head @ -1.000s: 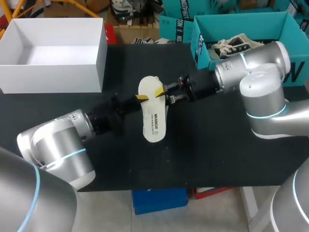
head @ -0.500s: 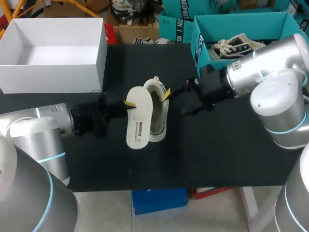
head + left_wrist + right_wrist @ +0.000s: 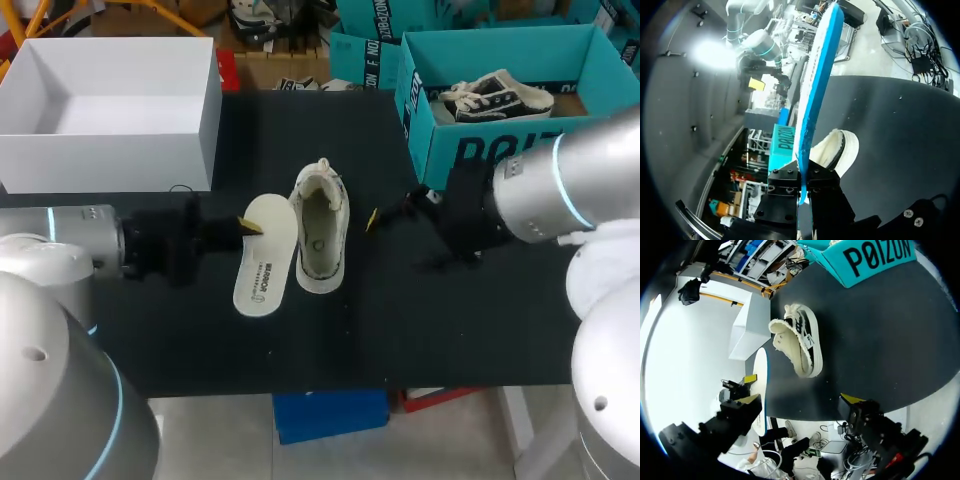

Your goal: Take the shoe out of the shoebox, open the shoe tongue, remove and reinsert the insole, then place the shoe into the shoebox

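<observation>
While your left gripper [image 3: 245, 225] is pinching the insole [image 3: 262, 262] at its far end, the insole is held in the air just beside the shoe [image 3: 320, 235] on the table [image 3: 450, 320], on the left arm's side, long axes nearly parallel. Your right gripper [image 3: 372, 218], fingers spread and empty, is hanging near the shoe's other side. The left wrist view is showing the insole edge-on between the fingers. The head and right wrist views are showing you the shoe's opening facing up.

Cream shoe [image 3: 321, 230], white insole [image 3: 263, 258] (blue underside), black table [image 3: 450, 320], white box [image 3: 100, 170], teal box [image 3: 470, 150]
</observation>
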Controlling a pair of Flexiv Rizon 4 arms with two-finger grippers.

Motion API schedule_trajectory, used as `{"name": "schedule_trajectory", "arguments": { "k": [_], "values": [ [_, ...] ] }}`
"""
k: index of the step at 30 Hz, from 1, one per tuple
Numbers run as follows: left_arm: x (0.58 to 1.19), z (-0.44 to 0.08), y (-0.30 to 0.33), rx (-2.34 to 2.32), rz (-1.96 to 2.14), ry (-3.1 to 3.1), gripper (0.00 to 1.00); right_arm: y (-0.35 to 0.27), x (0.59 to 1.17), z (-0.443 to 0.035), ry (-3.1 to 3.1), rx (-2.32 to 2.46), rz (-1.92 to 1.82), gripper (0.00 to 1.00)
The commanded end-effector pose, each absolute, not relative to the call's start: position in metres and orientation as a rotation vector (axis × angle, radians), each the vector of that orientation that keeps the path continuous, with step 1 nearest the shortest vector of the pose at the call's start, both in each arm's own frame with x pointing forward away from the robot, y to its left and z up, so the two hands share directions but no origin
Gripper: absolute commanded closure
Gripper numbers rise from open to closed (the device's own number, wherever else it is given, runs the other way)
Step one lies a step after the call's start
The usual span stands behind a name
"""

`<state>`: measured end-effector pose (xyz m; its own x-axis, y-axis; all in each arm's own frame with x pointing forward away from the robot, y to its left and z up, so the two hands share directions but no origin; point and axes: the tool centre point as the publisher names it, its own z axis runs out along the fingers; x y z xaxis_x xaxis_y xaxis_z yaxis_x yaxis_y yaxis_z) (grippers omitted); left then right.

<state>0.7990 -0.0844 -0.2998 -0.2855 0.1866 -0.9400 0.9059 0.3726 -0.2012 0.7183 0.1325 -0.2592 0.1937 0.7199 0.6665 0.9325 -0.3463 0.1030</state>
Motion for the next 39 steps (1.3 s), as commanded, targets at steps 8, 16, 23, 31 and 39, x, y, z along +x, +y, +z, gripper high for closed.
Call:
{"name": "schedule_trajectory", "arguments": {
  "k": [8, 16, 23, 31, 39],
  "values": [
    [0.789, -0.297, -0.09, 1.052, -1.018, 1.77, 1.0, 0.104, 0.675, -0.236, -1.5, -2.453, -1.015, 0.0],
    [0.778, -0.291, -0.096, 1.093, -1.046, 1.782, 1.0, 0.098, 0.67, -0.235, -1.469, -2.499, -1.044, 0.0],
    [0.772, -0.29, -0.101, 1.218, -1.066, 1.807, 1.0, 0.098, 0.67, -0.235, -1.469, -2.499, -1.044, 0.0],
    [0.778, -0.296, -0.1, 1.374, -1.046, 1.882, 1.0, 0.098, 0.67, -0.235, -1.469, -2.499, -1.044, 0.0],
    [0.789, -0.305, -0.108, 1.488, -1.029, 1.888, 1.0, 0.098, 0.67, -0.235, -1.469, -2.499, -1.044, 0.0]
  ]
}}
